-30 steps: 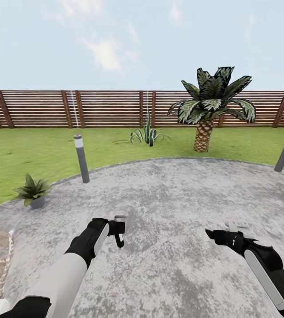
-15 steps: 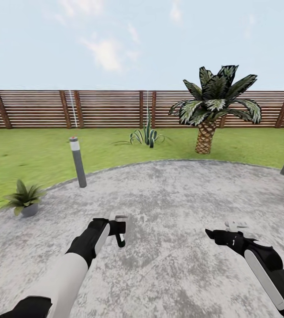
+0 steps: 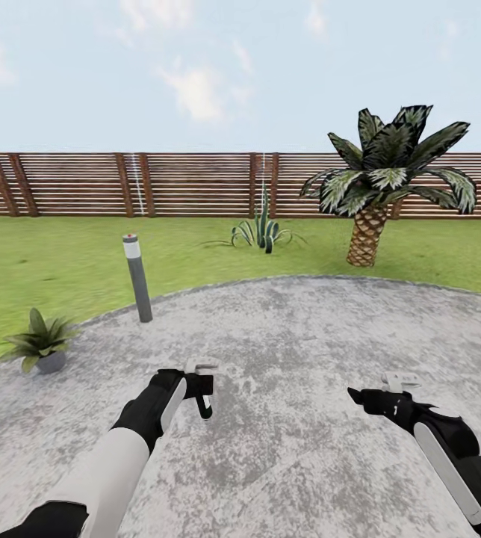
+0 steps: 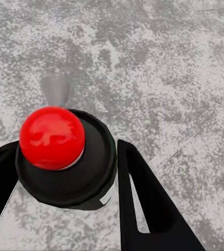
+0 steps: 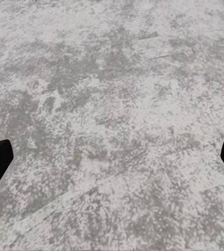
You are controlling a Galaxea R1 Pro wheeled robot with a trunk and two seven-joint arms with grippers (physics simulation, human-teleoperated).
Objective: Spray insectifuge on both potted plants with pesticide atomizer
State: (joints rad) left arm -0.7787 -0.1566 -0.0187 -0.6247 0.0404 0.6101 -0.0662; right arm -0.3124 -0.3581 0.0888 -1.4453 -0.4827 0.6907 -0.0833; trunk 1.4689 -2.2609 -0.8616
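Spreading underfoot, grey speckled patio meets lawn and slatted fence.

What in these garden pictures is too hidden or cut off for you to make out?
- Pesticide atomizer, left wrist view: seen end-on between the fingers; its red cap covers the body and label.
- Right gripper, right wrist view: fingers cut off by both edges.
- Potted plant, head view: small, leaves hide most of its pot.

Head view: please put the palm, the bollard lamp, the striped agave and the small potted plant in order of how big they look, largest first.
1. Palm, clearly largest.
2. Bollard lamp, tall but thin.
3. Striped agave and potted plant: they look about alike, and the agave stands farther away, so I do not rank these two.
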